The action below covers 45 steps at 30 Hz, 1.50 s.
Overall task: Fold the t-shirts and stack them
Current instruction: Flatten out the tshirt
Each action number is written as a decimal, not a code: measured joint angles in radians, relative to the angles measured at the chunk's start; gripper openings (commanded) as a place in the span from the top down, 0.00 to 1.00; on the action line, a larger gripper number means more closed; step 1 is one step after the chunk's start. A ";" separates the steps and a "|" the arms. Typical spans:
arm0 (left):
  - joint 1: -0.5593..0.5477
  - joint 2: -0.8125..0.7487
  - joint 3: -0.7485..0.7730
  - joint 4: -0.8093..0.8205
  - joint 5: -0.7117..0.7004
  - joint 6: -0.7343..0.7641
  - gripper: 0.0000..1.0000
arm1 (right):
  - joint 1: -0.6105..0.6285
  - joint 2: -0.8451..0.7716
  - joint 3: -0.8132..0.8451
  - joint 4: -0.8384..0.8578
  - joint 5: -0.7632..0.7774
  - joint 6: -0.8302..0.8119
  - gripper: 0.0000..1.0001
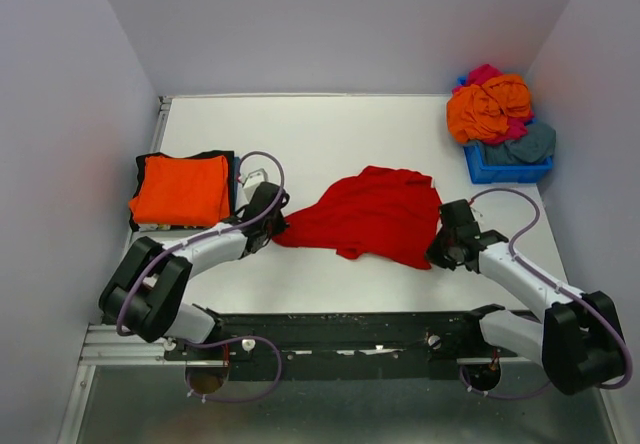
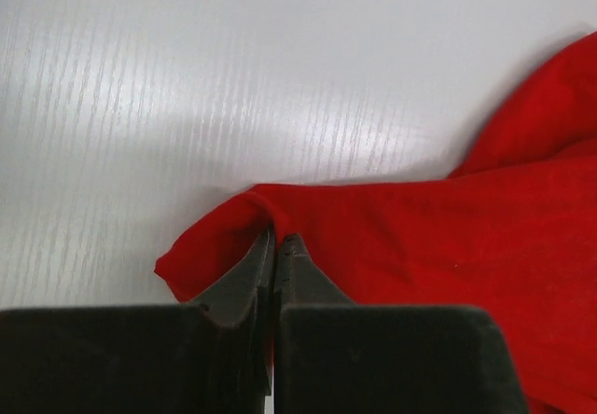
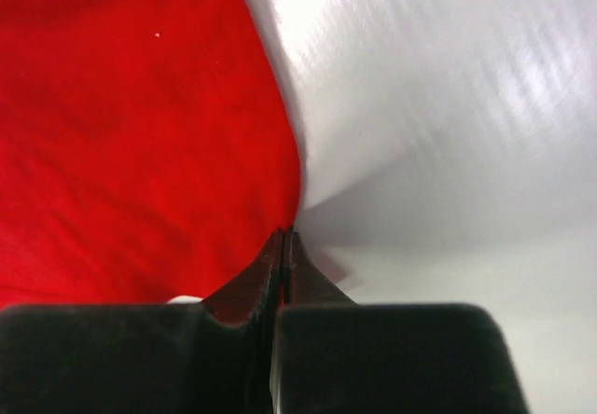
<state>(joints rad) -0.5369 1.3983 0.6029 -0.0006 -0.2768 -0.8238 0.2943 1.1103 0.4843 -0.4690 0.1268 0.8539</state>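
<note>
A bright red t-shirt (image 1: pixel 375 214) lies crumpled in the middle of the white table. My left gripper (image 1: pixel 272 226) is at its left corner, and in the left wrist view the jaws (image 2: pixel 277 240) are shut on a fold of the red cloth (image 2: pixel 420 237). My right gripper (image 1: pixel 442 249) is at the shirt's right edge, its jaws (image 3: pixel 287 234) pinched shut on the hem of the red shirt (image 3: pixel 131 134). A folded orange t-shirt (image 1: pixel 182 189) lies on a black one (image 1: pixel 225 156) at the left.
A blue plastic bin (image 1: pixel 505 167) at the back right holds a heap of orange (image 1: pixel 485 107), magenta and grey-blue shirts. White walls close in the table on the left, back and right. A black rail (image 1: pixel 340 329) runs along the near edge.
</note>
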 measured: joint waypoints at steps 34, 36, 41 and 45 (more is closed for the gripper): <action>0.177 0.484 1.043 -0.327 0.120 0.124 0.01 | 0.722 0.130 0.525 0.039 -0.106 -0.093 0.30; 0.177 0.396 0.932 -0.353 0.093 0.102 0.03 | 0.689 0.075 0.496 0.006 -0.056 -0.077 0.32; 0.153 0.151 0.676 -0.353 0.058 0.029 0.14 | 0.578 -0.085 0.390 -0.051 0.050 -0.038 0.37; 0.095 -0.069 0.406 -0.331 0.021 -0.058 0.16 | 0.488 -0.158 0.303 -0.097 0.104 -0.019 0.37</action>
<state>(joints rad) -0.4416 1.3289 1.0092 -0.3313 -0.2558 -0.8818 0.7818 0.9520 0.7868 -0.5655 0.2310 0.8345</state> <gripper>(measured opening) 0.849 0.631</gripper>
